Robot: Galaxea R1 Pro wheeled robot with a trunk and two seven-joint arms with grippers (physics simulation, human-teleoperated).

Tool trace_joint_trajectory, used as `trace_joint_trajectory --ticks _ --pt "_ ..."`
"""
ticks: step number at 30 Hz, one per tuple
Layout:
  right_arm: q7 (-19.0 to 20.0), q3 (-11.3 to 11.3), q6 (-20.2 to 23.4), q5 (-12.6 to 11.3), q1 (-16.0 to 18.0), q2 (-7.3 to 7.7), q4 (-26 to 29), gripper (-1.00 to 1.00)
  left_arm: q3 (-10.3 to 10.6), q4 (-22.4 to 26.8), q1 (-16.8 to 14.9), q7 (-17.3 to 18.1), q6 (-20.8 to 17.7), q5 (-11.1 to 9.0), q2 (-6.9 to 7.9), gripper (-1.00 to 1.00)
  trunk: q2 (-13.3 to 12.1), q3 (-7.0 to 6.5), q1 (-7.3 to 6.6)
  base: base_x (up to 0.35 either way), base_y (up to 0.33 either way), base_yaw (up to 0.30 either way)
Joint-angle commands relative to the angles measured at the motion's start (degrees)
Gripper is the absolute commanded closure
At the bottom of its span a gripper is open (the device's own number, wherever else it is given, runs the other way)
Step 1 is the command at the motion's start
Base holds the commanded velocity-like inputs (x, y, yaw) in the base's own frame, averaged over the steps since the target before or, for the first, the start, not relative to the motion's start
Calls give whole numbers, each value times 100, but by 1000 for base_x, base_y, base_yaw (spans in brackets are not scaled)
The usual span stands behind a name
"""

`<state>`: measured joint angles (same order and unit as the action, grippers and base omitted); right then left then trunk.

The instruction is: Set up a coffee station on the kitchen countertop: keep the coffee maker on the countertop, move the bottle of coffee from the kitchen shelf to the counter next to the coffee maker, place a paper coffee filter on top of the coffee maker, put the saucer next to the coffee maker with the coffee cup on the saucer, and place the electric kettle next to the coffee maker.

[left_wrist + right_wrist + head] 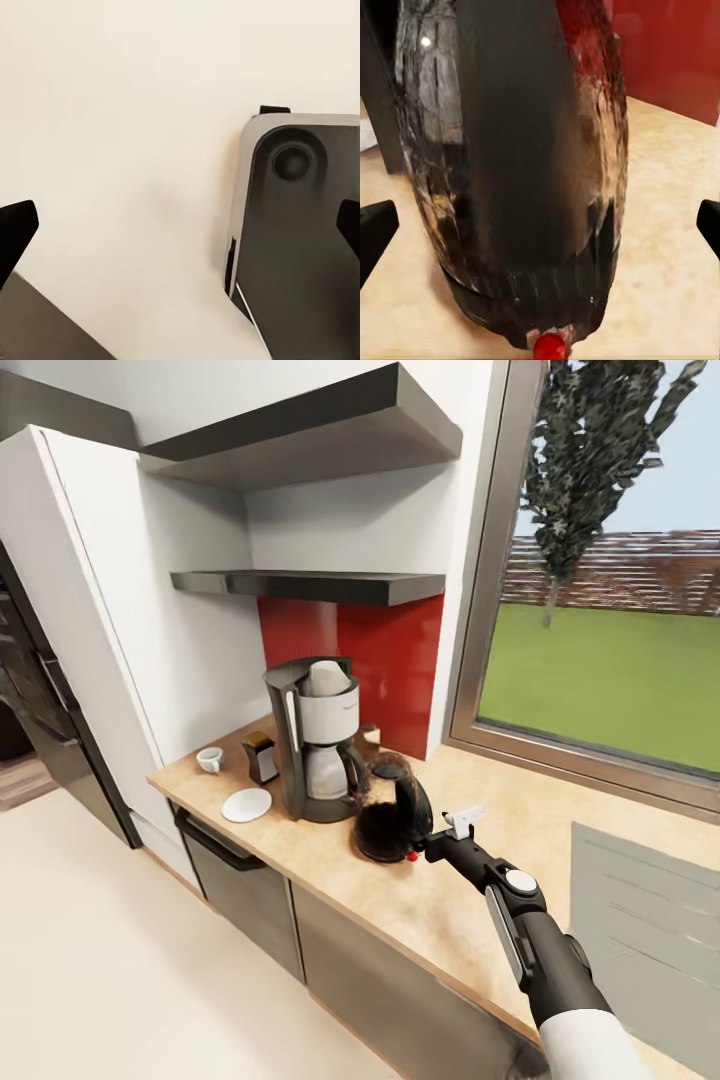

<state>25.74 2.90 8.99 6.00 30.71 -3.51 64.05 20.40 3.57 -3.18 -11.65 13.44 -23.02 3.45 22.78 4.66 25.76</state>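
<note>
The coffee maker (318,760) stands on the countertop (520,830) with a white paper filter (328,678) in its top. Left of it are the bottle of coffee (260,757), the white coffee cup (209,759) and, apart from the cup, the white saucer (246,805). The black electric kettle (393,815) sits on the counter just right of the coffee maker. My right gripper (420,848) is at the kettle's handle side, open; in the right wrist view the kettle (525,172) stands between the spread fingertips (375,231). My left gripper (180,232) is open, holding nothing.
Two dark shelves (320,585) hang above the red backsplash (390,660). A white tall cabinet (110,610) stands left, a window (610,640) right, and a grey sink area (650,920) at the counter's right. The left wrist view looks down on pale floor (120,135) and a grey robot part (300,225).
</note>
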Motion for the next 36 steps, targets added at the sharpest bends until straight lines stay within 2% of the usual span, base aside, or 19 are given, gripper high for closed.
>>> trace_joint_trajectory --ticks 1,10,14,20,36 --pt "52 27 24 59 5 -10 11 -100 47 3 -3 -16 9 -39 0 -100 14 14 2 -107 233 0" --pt "50 27 24 59 5 -10 14 -100 48 3 0 -13 9 -51 10 -100 14 14 2 -17 40 0" --pt "49 27 24 62 5 -10 38 -100 58 3 0 -19 9 -179 26 -100 14 14 2 -76 0 0" --pt "52 34 24 68 5 -10 53 -100 54 3 0 -21 9 -241 56 -100 14 14 2 -291 0 0" --pt "67 21 20 60 5 -10 65 -100 43 12 -7 -21 9 -247 67 -100 14 14 2 -319 25 0"
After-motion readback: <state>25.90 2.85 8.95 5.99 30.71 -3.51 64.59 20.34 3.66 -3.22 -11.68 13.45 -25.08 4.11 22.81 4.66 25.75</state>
